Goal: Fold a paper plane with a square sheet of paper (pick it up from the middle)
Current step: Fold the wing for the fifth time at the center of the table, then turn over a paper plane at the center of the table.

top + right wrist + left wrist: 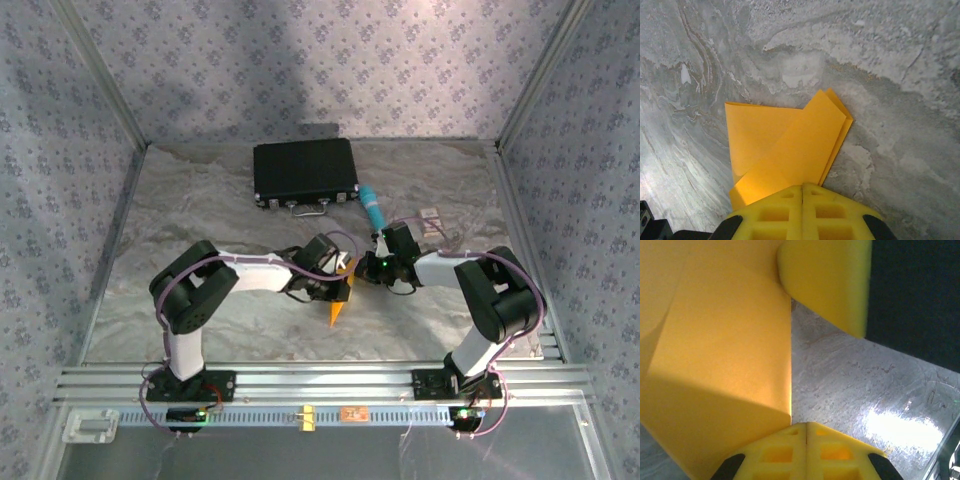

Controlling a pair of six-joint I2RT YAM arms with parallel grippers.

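1. Paper [338,303] first: the partly folded orange-yellow sheet sits mid-table between your two arms. In the top view its sharp tip aims at 6 o'clock. The black case [305,172] lies at 12 o'clock from it and the teal tube [372,207] at 1 o'clock.
2. Your left gripper [806,427] has its jaws shut and presses down on the paper by its edge. A broad flap rises toward 11 o'clock in its wrist view.
3. Your right gripper [802,189] is likewise shut, holding the paper down from above, with layered folds fanning out toward 12 o'clock over the table [880,60].
4. Judging by the overlapping flaps and the single point, you are mid-fold, shaping the nose; it is not yet a narrow dart.
5. The next move likely calls for laying the raised flap flat, lining its edge up with the middle line, and pressing along the fold without tearing the thin paper.
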